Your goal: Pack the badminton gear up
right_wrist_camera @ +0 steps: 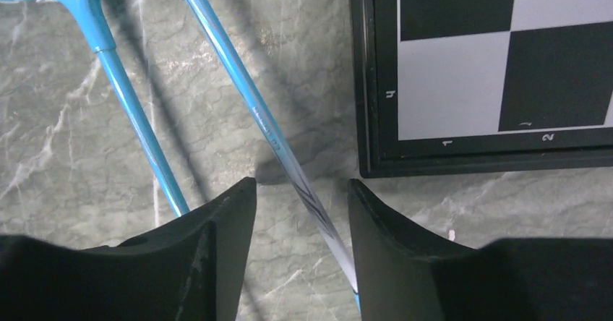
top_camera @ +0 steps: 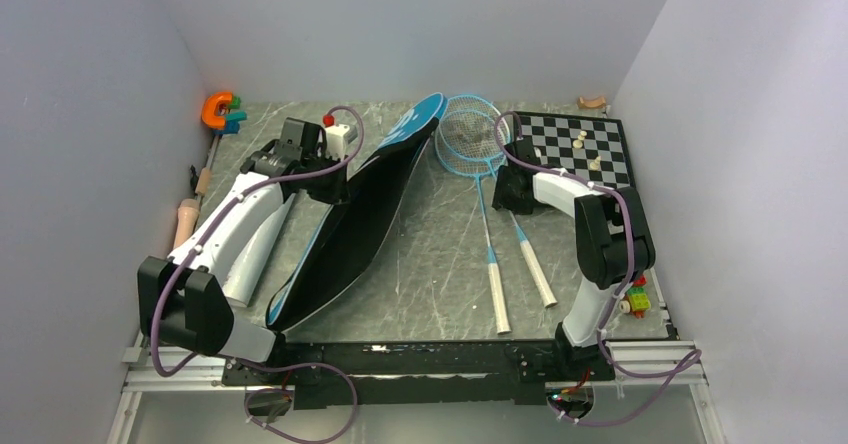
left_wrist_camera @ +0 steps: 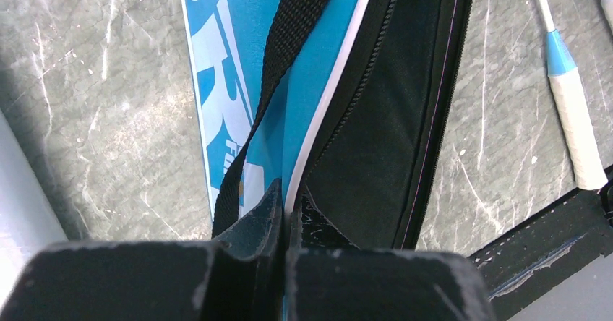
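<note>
The blue "SPORT" bag [top_camera: 345,229] lies open on the table, its black inside up. My left gripper [top_camera: 335,182] is shut on the bag's upper flap edge. The left wrist view shows the fingertips [left_wrist_camera: 289,199] pinching the white-piped rim beside the black strap [left_wrist_camera: 289,32] and blue panel [left_wrist_camera: 238,61]. Two light-blue rackets [top_camera: 470,134] lie right of the bag, white handles [top_camera: 497,304] toward me. My right gripper [top_camera: 512,196] is open, low over them. One shaft [right_wrist_camera: 278,144] runs between its jaws, the other shaft [right_wrist_camera: 137,122] left of them. Purple tubes show along both my arms.
The chessboard [top_camera: 590,149] lies at the back right with small pale pieces on it, its corner close to my right gripper [right_wrist_camera: 491,68]. An orange clamp [top_camera: 217,109] sits at the back left. Small coloured toys [top_camera: 635,299] lie by the right arm's base.
</note>
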Tool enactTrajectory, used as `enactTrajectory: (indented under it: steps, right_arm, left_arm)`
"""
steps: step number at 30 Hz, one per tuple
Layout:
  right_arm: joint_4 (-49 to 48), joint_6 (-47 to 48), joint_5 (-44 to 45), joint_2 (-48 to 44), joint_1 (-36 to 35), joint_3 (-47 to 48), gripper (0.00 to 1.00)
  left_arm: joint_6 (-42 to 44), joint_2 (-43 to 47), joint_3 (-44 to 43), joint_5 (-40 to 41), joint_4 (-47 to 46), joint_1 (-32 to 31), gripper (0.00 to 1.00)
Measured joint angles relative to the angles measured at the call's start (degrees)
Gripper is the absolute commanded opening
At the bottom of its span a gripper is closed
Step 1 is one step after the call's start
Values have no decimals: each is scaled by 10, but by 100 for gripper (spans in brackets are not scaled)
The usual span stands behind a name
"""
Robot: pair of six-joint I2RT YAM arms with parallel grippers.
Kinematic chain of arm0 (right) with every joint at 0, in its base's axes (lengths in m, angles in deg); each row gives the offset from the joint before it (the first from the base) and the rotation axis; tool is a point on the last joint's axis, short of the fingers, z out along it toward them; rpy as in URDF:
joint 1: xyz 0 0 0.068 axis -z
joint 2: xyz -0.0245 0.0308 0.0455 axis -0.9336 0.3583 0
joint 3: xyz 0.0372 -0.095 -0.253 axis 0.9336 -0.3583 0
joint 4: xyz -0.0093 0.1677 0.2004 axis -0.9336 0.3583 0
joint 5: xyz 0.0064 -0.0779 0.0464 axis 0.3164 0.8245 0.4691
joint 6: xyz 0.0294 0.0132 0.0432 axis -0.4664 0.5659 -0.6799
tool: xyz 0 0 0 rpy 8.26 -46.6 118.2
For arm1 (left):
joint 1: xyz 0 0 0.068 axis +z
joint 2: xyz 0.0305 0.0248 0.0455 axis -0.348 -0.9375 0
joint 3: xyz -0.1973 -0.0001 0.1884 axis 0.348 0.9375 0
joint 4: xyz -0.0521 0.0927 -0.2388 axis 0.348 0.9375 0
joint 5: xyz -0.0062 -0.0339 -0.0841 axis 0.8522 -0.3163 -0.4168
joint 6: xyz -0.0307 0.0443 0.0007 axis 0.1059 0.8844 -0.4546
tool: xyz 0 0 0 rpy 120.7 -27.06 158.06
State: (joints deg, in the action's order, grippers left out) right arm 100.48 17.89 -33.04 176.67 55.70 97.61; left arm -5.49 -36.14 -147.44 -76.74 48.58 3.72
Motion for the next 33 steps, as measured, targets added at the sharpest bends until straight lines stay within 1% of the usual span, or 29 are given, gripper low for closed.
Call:
enactTrajectory:
  steps: [8, 12, 15, 20, 23, 27, 33]
  right_arm:
    - [-34, 13, -6, 6, -3, 1, 19]
    - [-39, 27, -12, 6, -10, 1, 6]
    - [-39, 37, -18, 6, -21, 1, 0]
    - [-38, 40, -20, -2, -31, 1, 0]
    - [-29, 38, -11, -24, -40, 1, 0]
    - [-9, 34, 5, -85, -65, 1, 0]
    - [50, 13, 28, -197, -123, 0, 0]
  left_arm:
    - [-1, 21, 11, 9, -10, 0, 0]
    - [-2, 31, 17, 16, -16, 0, 0]
    - [-2, 35, 21, 20, -21, 0, 0]
    - [-16, 41, 42, 31, -41, 0, 0]
    - [-28, 42, 50, 39, -49, 0, 0]
    - [-47, 30, 46, 48, -49, -1, 0]
    - [-70, -47, 11, 78, -45, -12, 0]
